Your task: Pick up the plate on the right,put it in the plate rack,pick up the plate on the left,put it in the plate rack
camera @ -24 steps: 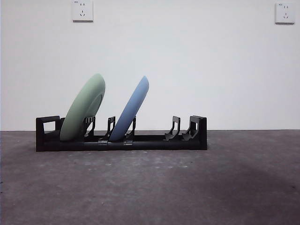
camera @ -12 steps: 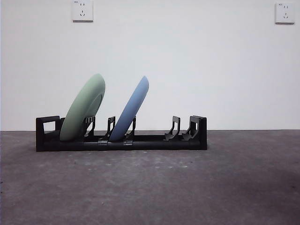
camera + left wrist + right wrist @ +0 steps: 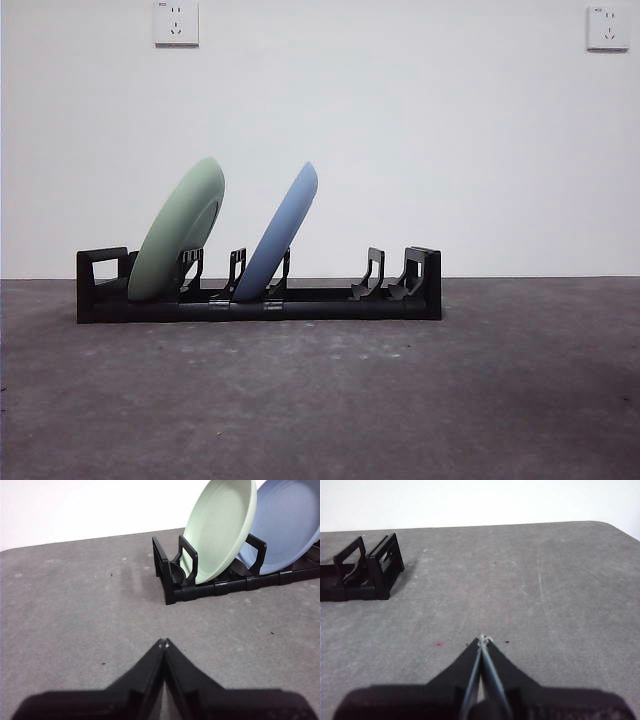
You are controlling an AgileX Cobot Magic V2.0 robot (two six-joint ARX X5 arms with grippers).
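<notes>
Plate rack [image 3: 260, 290]: long, low, black, standing on the grey table [image 3: 320, 400] in front of the white wall [image 3: 400, 150], boxy ends at left and right.

Green plate [image 3: 180, 232]: seated in the rack near its left end, tilted with the top leaning right, lower edge down between the dividers.

Blue plate [image 3: 280, 235]: seated in the rack a slot or so to the right of the green plate, tilted the same way, apart from it.

Right half of the rack: upright dividers only.

Left gripper [image 3: 164, 642]: jaws pressed together tip to tip, holding nothing, over bare table, well apart from the rack's left end.

Right gripper [image 3: 483, 639]: jaws closed to a point, holding nothing, over bare table, well apart from the rack's right end.

Two wall sockets [image 3: 176, 22] high on the wall.
</notes>
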